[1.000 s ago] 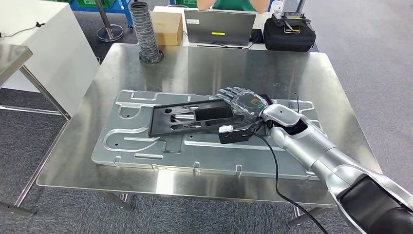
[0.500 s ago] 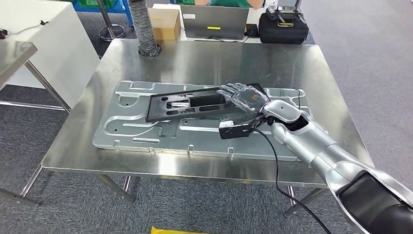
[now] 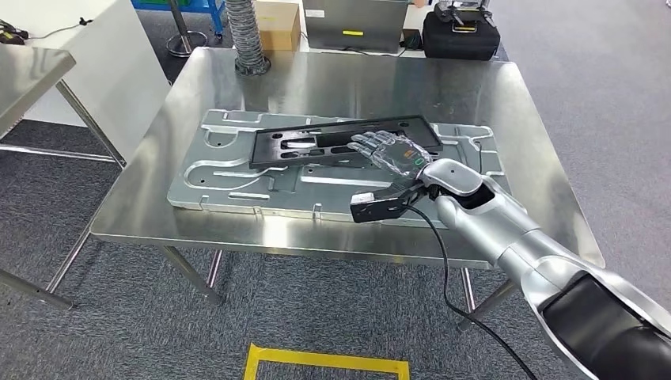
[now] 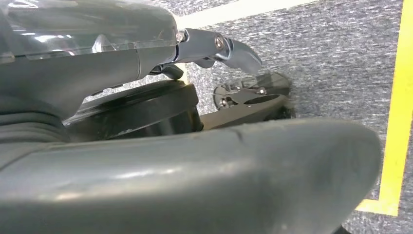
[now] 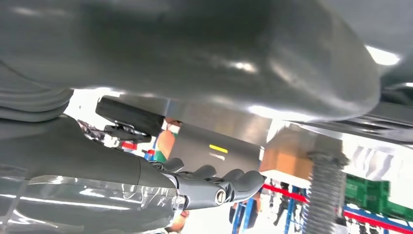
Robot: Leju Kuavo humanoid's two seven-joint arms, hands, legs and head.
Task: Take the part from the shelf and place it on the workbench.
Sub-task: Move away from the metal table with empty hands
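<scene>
releasing the part [image 3: 340, 140] onto the plate [image 3: 237, 170] on the table [image 3: 332, 87]: the right robot hand [image 3: 393, 153], fingers spread flat, should be drawn back level.

The robot's silver right arm reaches forward from the lower right, elbow low and wrist raised. Its right hand [image 3: 393, 153] is stretched out flat, palm down, fingers [image 3: 365, 145] extended side by side and slightly apart, holding nothing. A black cable runs back from the wrist. The left hand [image 4: 146, 146] hangs low above the floor, thumb forward.
</scene>
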